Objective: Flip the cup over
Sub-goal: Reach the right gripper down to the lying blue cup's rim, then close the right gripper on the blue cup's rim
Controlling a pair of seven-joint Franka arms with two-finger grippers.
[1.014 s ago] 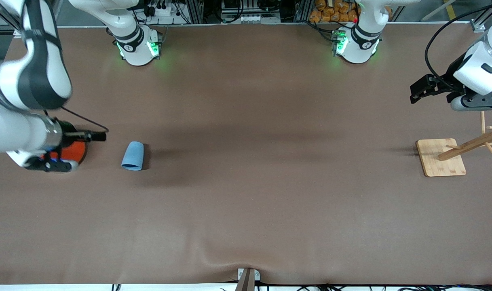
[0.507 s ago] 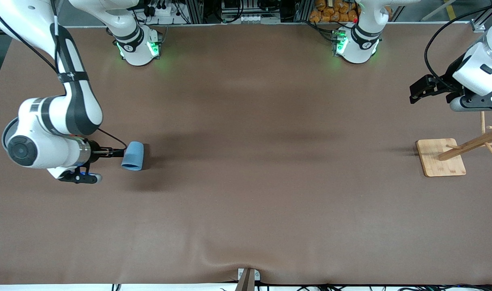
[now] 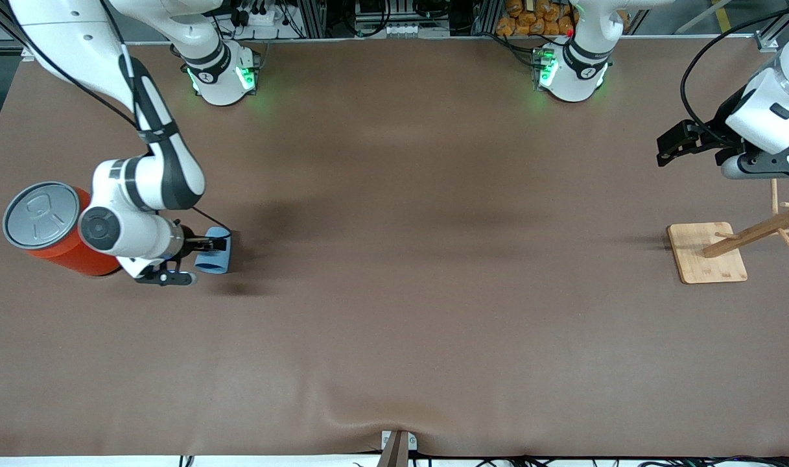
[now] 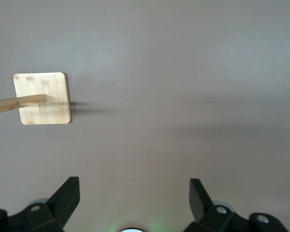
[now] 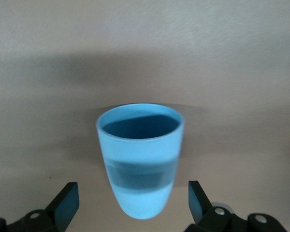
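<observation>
The small light-blue cup point(image 3: 211, 263) lies on its side on the brown table, toward the right arm's end. My right gripper point(image 3: 218, 245) is low at the cup, open, with one finger on each side of it. In the right wrist view the cup point(image 5: 140, 159) shows its darker blue inside, its mouth turned away from the gripper point(image 5: 133, 203). Its closed end sits between the spread fingertips point(image 5: 67, 200) with a gap on both sides. My left gripper point(image 3: 670, 146) waits open and empty above the table at the left arm's end; it also shows in the left wrist view point(image 4: 134, 193).
A large orange-red can point(image 3: 50, 230) with a grey lid stands beside the right arm's wrist, toward the table's end. A wooden rack on a square base point(image 3: 706, 253) stands under the left gripper's end; its base also shows in the left wrist view point(image 4: 43, 98).
My right arm has come down to the cup and brought its open fingers around it. The can is now uncovered. The cup and the left arm have not moved.
</observation>
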